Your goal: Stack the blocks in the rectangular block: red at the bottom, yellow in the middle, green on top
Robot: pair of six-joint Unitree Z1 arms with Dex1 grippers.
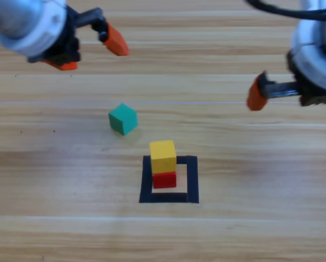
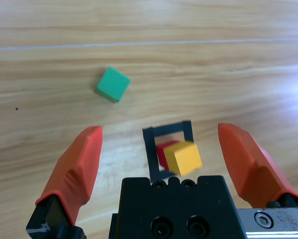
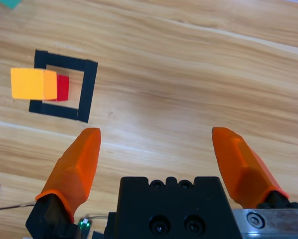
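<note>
The yellow cube (image 1: 163, 156) sits on the red cube (image 1: 164, 179) inside the black tape rectangle (image 1: 191, 180), toward its left side. The green cube (image 1: 122, 119) lies alone on the table, up and to the left of the stack, turned at an angle. My left gripper (image 1: 92, 52) hovers open at the top left, above and behind the green cube (image 2: 113, 84), holding nothing. Over at the right edge, my right gripper (image 1: 283, 90) is open and empty too. Its wrist view shows the yellow cube (image 3: 33, 83) and red cube (image 3: 63, 87) far off to the left.
Bare wooden table (image 1: 250, 164) surrounds the cubes and the tape outline on all sides. A black cable (image 1: 283, 10) runs across the top right corner by the right arm.
</note>
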